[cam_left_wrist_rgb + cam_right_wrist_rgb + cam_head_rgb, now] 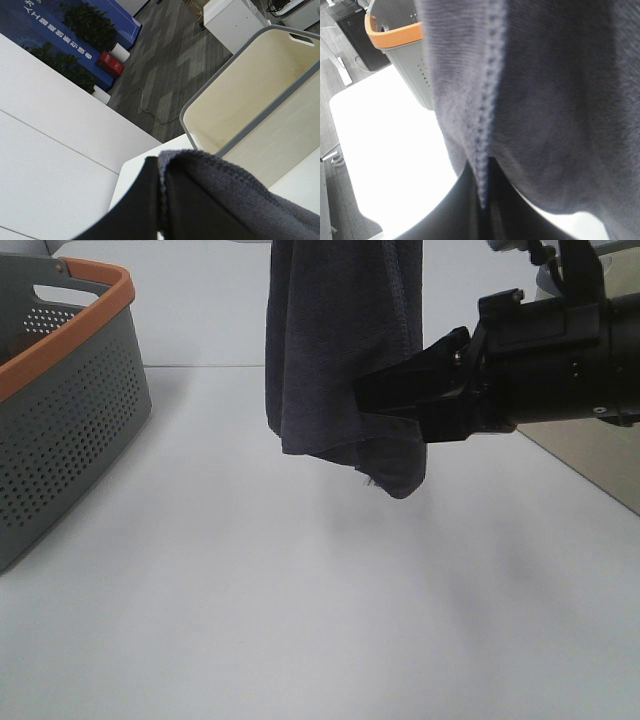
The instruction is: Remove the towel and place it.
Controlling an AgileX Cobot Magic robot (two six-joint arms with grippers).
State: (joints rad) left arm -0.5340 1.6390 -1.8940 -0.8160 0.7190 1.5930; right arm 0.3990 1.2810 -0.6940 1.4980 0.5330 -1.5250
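Towel [330, 340] clamped in left gripper [160, 220] and right gripper [360, 398].
Right arm [560, 360] level from 3 o'clock; blue banner [50, 37] lettering illegible.

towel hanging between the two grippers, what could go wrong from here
1. In the right wrist view only the hemmed edge of the towel sits in the right gripper; so thin a hold may slip under a pull.
2. A loose corner droops below that gripper over the table; it could drag or fold under when laid down.
3. The left gripper also seems to pinch just an edge, so the hanging weight could pull free.
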